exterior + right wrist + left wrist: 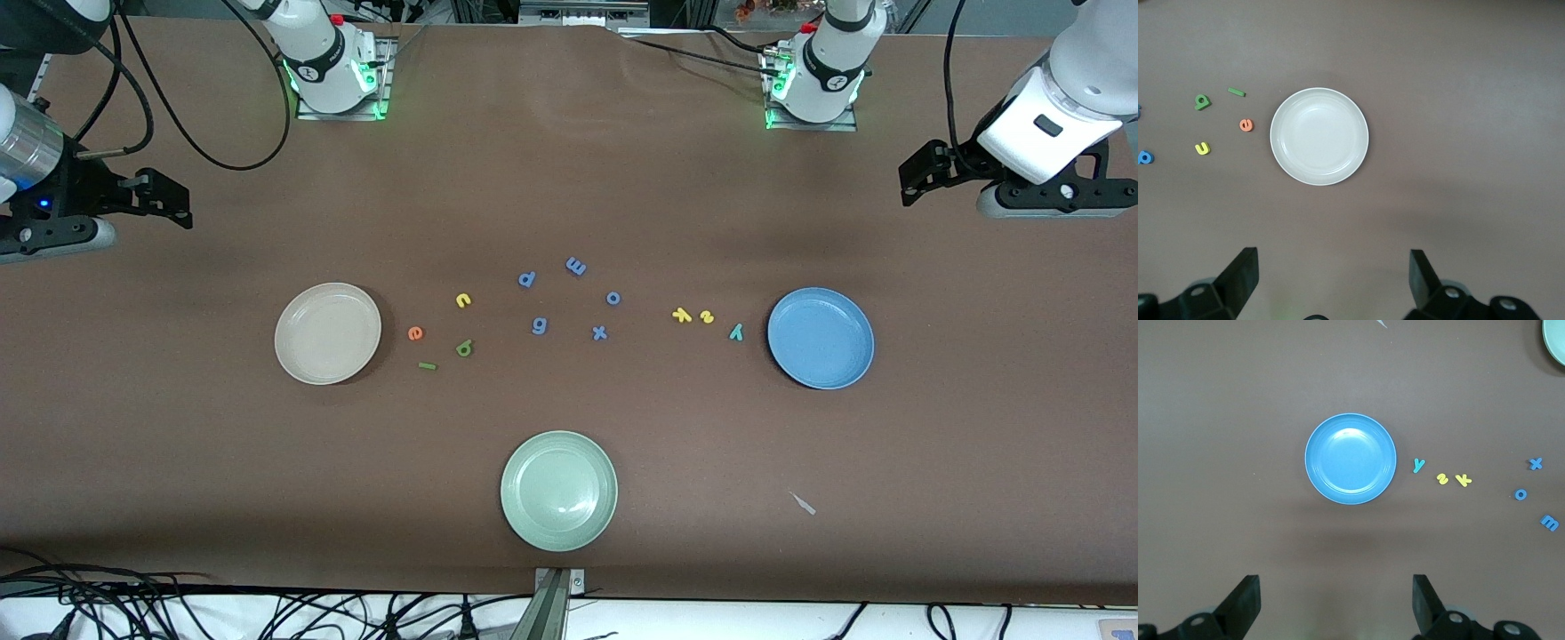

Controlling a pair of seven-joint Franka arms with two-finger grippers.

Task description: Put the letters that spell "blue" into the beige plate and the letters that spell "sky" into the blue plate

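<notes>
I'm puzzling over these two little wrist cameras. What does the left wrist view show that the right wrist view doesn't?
Only the left wrist view: the round blue plate, the teal foam y, yellow foam s and k.

Only the right wrist view: the round beige plate, orange foam e, green b, green l, yellow u.

Both: brown tabletop and an open hand, left hand and right hand.

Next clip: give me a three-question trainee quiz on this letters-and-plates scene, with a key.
1. True or false: the beige plate already holds a letter.
2. Which letter lies closest to the blue plate: A) k B) s C) y?
3. Fill in: the left claw and right claw are both ____.

Key: 1 false, it is empty. 2 C. 3 open.
</notes>
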